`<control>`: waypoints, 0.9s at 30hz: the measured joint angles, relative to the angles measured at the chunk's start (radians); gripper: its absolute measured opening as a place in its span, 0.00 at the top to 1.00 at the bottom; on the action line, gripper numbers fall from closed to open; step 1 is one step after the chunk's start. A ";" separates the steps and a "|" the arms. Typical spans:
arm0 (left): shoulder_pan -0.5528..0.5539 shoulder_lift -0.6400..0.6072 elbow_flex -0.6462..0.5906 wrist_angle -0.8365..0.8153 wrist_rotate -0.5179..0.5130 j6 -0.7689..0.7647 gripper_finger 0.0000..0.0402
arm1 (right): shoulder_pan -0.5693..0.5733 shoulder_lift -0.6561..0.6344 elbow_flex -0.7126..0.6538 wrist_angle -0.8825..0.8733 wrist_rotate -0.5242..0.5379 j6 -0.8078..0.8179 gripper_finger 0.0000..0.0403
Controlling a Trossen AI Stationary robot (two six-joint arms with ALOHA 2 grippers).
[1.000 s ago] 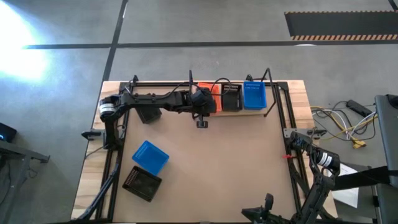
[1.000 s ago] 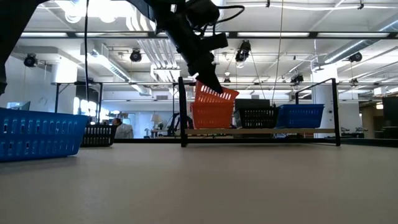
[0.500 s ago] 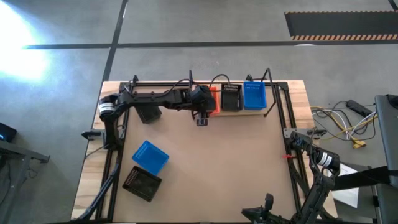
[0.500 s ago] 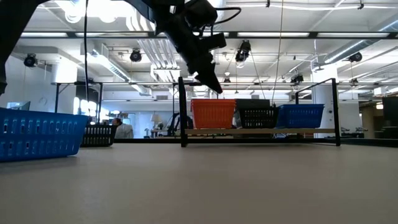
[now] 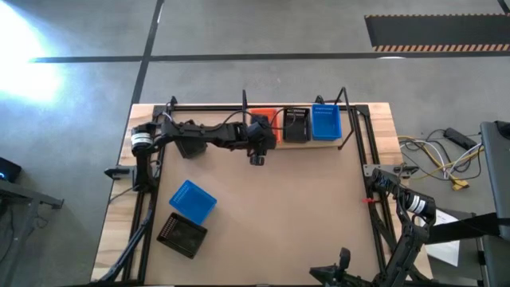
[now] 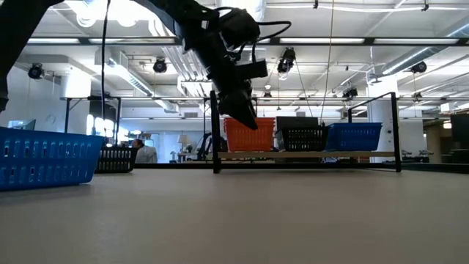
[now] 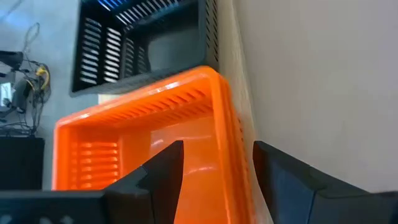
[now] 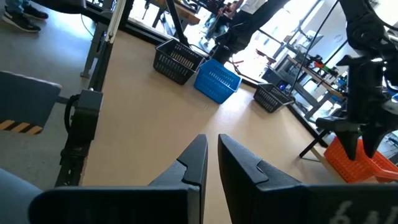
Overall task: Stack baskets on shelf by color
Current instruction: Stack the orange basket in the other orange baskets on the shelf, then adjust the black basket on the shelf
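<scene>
Orange basket sits on the shelf's left end; my left gripper hovers above, jaws apart, empty.

Grey concrete floor surrounding the wooden table, glare washing over its left side. Hazard-striped mat lying top right. Ceiling lights glowing among exposed ducts.

The wooden table carries a shelf along its far edge, with an orange basket, a black basket and a blue basket on it in a row, left to right. Near left (well apart from the shelf) lie a loose blue basket and a loose black basket; another black one sits far left.
</scene>
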 joint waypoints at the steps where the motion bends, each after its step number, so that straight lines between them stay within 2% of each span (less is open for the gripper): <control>1: 0.000 0.000 -0.001 0.011 -0.001 0.001 0.56 | 0.000 0.000 0.000 0.000 0.000 0.000 0.92; 12: -0.003 -0.006 -0.001 0.063 -0.006 0.045 0.56 | 0.000 0.000 0.000 0.000 0.000 0.000 0.92; 18: -0.048 -0.026 0.003 0.101 0.014 0.044 0.56 | 0.000 0.000 0.000 -0.002 0.001 -0.010 0.92; 22: -0.057 -0.015 0.005 0.197 0.085 0.034 0.56 | 0.000 0.000 0.000 -0.003 0.001 -0.010 0.92; 27: -0.051 0.029 0.006 0.314 0.093 -0.008 0.56 | -0.001 0.000 0.000 -0.005 0.002 -0.010 0.92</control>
